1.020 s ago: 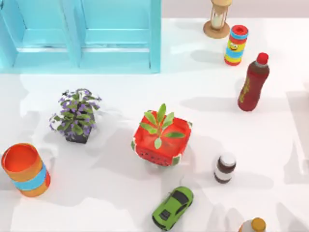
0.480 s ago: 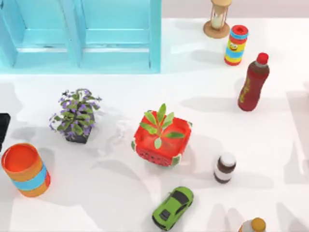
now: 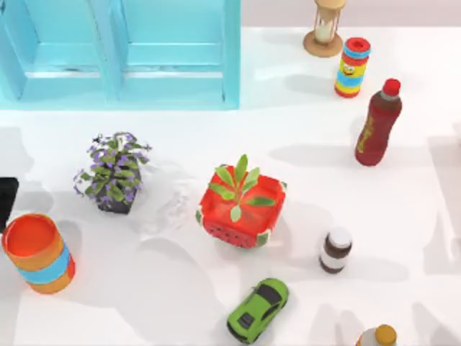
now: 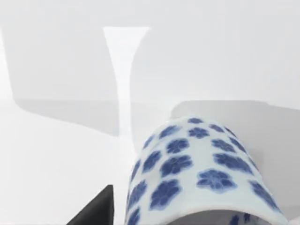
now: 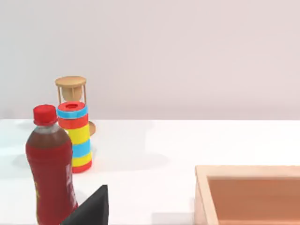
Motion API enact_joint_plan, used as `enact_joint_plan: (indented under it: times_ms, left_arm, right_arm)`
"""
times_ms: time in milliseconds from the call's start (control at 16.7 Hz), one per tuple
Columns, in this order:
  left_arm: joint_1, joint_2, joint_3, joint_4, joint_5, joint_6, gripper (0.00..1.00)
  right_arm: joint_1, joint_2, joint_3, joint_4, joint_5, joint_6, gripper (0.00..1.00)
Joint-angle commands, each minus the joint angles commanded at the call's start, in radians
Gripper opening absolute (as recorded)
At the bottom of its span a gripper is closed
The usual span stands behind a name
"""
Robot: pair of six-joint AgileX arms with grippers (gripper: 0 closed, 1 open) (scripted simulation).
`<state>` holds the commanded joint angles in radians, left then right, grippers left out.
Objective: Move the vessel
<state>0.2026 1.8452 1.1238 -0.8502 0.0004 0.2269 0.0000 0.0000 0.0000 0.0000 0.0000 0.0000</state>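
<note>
The orange cup [image 3: 38, 252] with a light-blue band stands upright at the counter's [image 3: 302, 130] left edge, left of the purple flowering plant [image 3: 113, 172]. The left tool [image 3: 6, 198] sits just beyond it at that edge, apart from the cup; I cannot tell its opening.
</note>
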Motion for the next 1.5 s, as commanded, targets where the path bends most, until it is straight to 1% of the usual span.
enact_joint_plan:
  times_ms: [660,720,1260,1380,1500]
  left_arm:
    - [0.000,0.000,0.000,0.000,0.000,0.000,0.02]
    - [0.000,0.000,0.000,0.000,0.000,0.000,0.00]
    - [0.002,0.000,0.003,-0.002,0.000,0.003,0.00]
    - [0.030,0.016,0.039,-0.026,0.000,0.032,0.00]
    - [0.085,0.047,0.116,-0.074,0.000,0.087,0.00]
  right_arm:
    - [0.000,0.000,0.000,0.000,0.000,0.000,1.00]
    - [0.000,0.000,0.000,0.000,0.000,0.000,1.00]
    - [0.000,0.000,0.000,0.000,0.000,0.000,1.00]
    - [0.000,0.000,0.000,0.000,0.000,0.000,1.00]
    - [0.000,0.000,0.000,0.000,0.000,0.000,1.00]
